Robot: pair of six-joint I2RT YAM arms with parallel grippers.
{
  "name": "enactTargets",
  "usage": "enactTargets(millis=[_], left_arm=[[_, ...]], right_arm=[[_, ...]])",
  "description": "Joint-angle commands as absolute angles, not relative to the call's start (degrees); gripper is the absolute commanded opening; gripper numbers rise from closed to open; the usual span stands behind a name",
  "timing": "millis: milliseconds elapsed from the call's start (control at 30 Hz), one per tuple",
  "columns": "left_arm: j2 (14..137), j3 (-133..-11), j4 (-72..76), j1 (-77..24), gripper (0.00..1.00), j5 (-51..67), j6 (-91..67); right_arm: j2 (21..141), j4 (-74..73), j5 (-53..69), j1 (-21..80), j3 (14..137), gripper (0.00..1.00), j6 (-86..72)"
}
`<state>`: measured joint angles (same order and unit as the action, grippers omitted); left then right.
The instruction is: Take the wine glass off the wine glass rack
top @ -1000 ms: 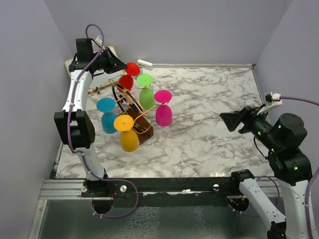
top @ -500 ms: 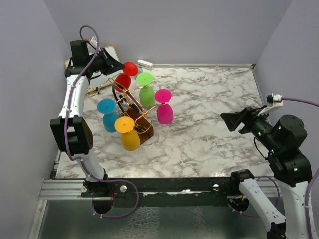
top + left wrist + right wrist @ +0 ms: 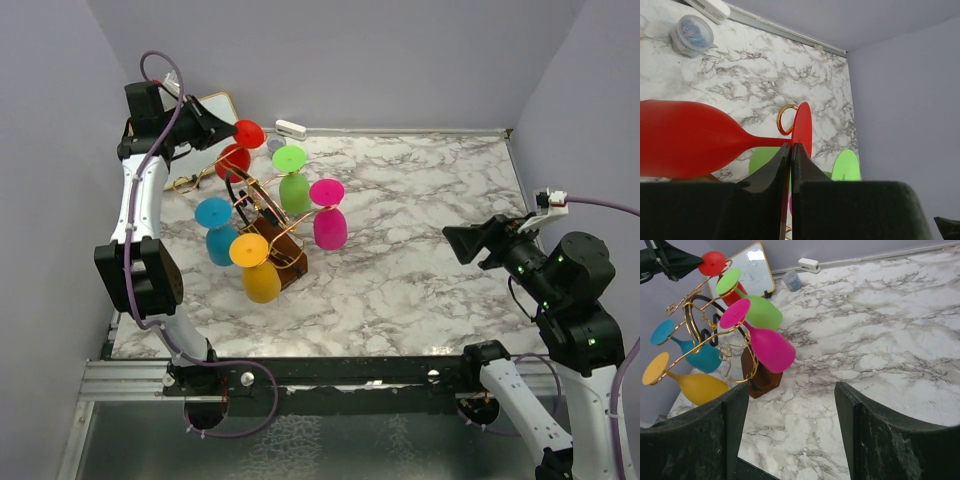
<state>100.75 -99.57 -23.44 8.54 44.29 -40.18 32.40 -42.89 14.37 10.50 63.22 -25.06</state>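
One smooth red wine glass (image 3: 685, 137); curled copper-wire rack (image 3: 282, 248).

Plain lilac walls (image 3: 350, 50) enclose a white-grey marble-patterned table (image 3: 420, 260) on three sides.

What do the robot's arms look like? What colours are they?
Both arms have white links and chunky black joints. The left arm carries a looping purple cable. The right arm has one too, plus tiny green lights. Each ends in a black two-fingered tool: the left tool and the right tool.
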Motion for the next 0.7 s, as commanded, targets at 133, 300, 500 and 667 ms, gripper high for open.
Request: enactTargets(millis=[133, 300, 500, 667], left_arm=[[99.2, -102.0, -18.8, 10.0, 0.0, 42.4, -42.2], [100.6, -106.9, -19.2, 10.0, 0.0, 39.5, -41.0], [100.6, -109.1, -9.9, 8.8, 0.0, 43.4, -44.4], [100.0, -113.4, -6.8, 3.7, 0.0, 46.3, -44.0]], right_arm=[[32.1, -40.6, 13.9, 10.4, 62.7, 0.7, -25.7], [32.5, -40.3, 15.1, 10.4, 62.8, 0.69, -25.4], [35.5, -39.5, 19.6, 10.4, 64.6, 0.69, -22.6], [41.1, -38.1, 27.4, 10.5, 69.1, 0.69, -20.4]])
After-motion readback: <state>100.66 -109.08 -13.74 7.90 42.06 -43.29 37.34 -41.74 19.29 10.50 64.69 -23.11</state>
